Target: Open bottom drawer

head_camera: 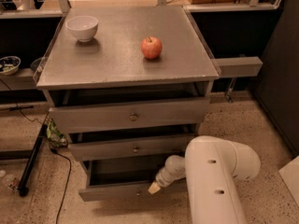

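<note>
The grey cabinet (pixel 117 64) fills the middle of the view, its three drawers all standing somewhat out. The robot's white arm (pixel 219 181) comes up from the lower right, close beside the cabinet's right front corner. Below the wide top drawer (pixel 93 118) and the middle drawer (pixel 107 149), the bottom drawer (pixel 112 192) sits lowest, near the floor. It is partly pulled out, with its dark inside showing behind the flat front. A white bowl (pixel 82 28) and a red apple (pixel 152 47) rest well apart on the cabinet top. The gripper (pixel 154 187) is at the upper edge of the bottom drawer's front, right of its centre. It is shut, but I cannot tell whether it has hold of the edge. The task looks partway done, and the risks follow from that off-centre contact. A pull from there could skew the drawer on its runners and jam it, or the tip could slip off the thin lip. The bulky arm could also knock the middle drawer above, and a jolt might set the apple rolling.
</note>
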`<state>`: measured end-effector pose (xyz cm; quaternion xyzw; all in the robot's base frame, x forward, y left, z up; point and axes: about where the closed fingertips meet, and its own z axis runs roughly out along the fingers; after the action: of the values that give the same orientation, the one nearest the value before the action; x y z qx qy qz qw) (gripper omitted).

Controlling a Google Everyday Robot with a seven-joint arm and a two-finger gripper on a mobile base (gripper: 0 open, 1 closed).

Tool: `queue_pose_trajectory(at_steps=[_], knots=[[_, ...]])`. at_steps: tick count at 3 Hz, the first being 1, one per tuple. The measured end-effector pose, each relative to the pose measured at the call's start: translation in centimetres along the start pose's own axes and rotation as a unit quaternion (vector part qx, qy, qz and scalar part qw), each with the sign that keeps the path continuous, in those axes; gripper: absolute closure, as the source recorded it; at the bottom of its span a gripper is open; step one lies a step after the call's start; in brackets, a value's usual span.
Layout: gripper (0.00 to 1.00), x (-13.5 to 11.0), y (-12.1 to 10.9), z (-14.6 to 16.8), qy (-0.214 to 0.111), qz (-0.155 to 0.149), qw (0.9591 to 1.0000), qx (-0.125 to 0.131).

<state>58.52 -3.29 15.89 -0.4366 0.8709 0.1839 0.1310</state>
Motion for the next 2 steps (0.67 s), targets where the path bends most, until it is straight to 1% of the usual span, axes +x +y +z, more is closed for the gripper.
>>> queue_pose_trajectory(at_steps=[1, 2], knots=[[1.0, -0.1, -0.54, -0.32, 0.0, 0.0, 1.0, 0.0], [1.0, -0.11, -0.71, -0.39, 0.0, 0.0, 1.0, 0.0]])
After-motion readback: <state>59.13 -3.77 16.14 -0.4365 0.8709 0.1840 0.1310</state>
